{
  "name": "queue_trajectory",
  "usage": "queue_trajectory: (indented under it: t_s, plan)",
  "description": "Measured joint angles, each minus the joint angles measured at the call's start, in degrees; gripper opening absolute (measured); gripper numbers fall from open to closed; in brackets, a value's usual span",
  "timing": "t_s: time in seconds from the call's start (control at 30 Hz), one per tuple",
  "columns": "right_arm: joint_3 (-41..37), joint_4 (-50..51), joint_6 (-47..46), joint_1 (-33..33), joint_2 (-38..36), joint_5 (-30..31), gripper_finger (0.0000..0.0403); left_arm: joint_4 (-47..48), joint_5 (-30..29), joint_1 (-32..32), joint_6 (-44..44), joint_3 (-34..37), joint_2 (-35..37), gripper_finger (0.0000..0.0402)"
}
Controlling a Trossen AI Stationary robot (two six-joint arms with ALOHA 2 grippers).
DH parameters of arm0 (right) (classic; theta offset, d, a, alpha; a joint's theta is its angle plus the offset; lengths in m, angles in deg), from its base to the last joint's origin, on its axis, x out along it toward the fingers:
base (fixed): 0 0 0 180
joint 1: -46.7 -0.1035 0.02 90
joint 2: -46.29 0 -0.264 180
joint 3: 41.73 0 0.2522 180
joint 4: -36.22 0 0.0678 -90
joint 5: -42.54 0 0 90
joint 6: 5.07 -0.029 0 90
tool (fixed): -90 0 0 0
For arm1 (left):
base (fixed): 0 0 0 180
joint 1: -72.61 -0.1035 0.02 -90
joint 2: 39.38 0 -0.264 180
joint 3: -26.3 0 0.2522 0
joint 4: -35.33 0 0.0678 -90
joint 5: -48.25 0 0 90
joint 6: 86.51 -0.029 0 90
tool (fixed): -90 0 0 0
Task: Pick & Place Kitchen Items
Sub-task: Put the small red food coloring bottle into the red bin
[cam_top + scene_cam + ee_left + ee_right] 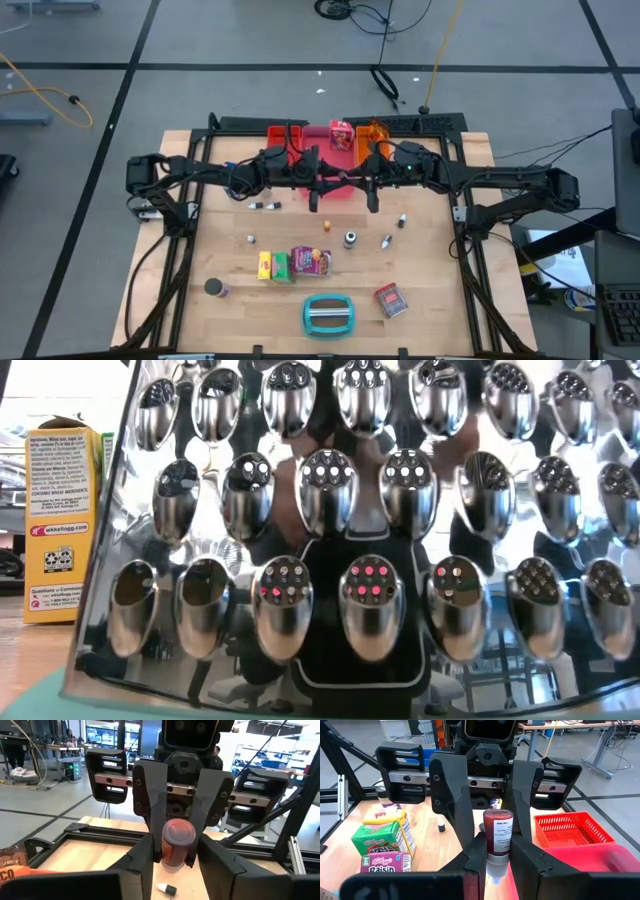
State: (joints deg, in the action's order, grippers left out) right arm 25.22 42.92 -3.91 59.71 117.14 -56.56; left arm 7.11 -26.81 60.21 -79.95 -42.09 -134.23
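Left gripper (pixel 492 795) is part open around, and right gripper (pixel 175 800) pinches, one small red bottle (pixel 498 836) mid-counter, near twelve o'clock. Early release could drop it.

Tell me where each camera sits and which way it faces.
High: overhead, slanting down on the table; both arms show.
Low: table height, blocked by the grater; no arm shows.
Left wrist: on left end effector, facing right end effector, shut on the bottle.
Right wrist: opposite, facing back.
Wrist views share the bottle.
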Motion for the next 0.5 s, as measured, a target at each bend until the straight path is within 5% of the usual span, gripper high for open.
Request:
queue_trajectory:
  t_s: [0.5]
  plan:
    - [0.0,2.8,0.2,0.0,0.0,0.0,0.0057,0.1,2.5,0.0,0.2,0.0,0.0,0.0105]
